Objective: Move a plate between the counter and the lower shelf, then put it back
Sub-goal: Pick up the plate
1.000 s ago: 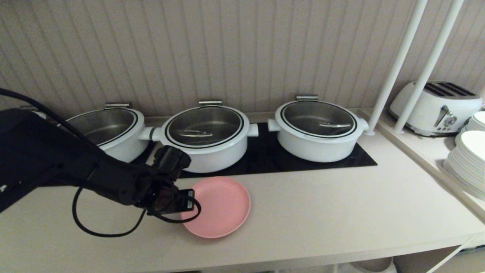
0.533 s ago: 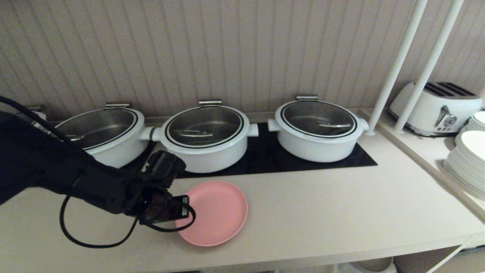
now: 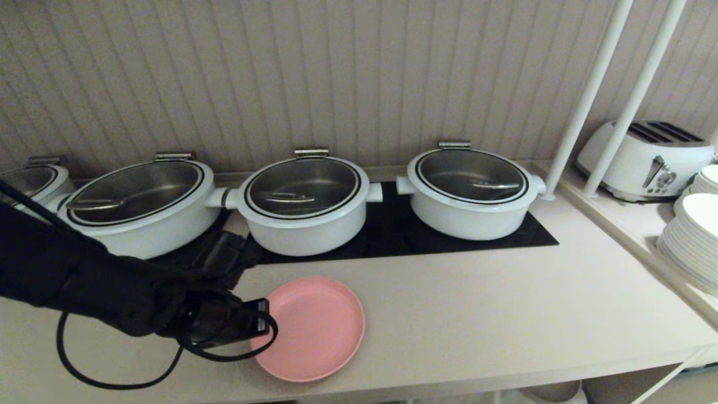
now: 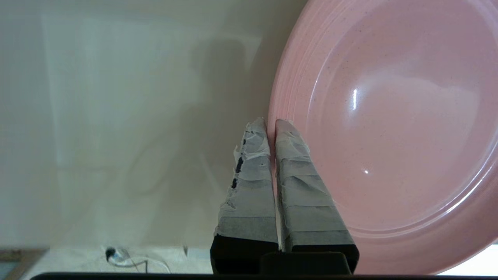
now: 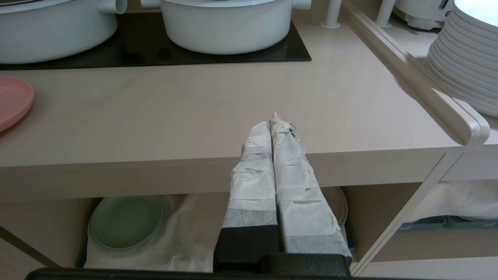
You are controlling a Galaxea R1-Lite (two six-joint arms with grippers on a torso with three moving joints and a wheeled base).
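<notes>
The pink plate (image 3: pixel 314 328) is on the beige counter (image 3: pixel 477 303), close to its front edge and in front of the black hob. My left gripper (image 3: pixel 263 322) reaches in from the left and is shut on the plate's left rim. In the left wrist view, the taped fingers (image 4: pixel 249 182) pinch the rim of the plate (image 4: pixel 389 128), one outside and one inside. My right gripper (image 5: pixel 274 120) is shut and empty, hanging before the counter's front edge. Beneath the counter, the lower shelf shows its white cloth (image 5: pixel 183 233).
Three white lidded pots (image 3: pixel 303 202) stand on the hob behind the plate, with a fourth at the far left. A toaster (image 3: pixel 645 160), stacked white plates (image 3: pixel 693 241) and two white posts stand on the right. A green plate (image 5: pixel 126 221) lies on the lower shelf.
My left gripper has drawn the pink plate toward the counter's front edge and slightly left. The arm has moved frontward, uncovering the left pot.
</notes>
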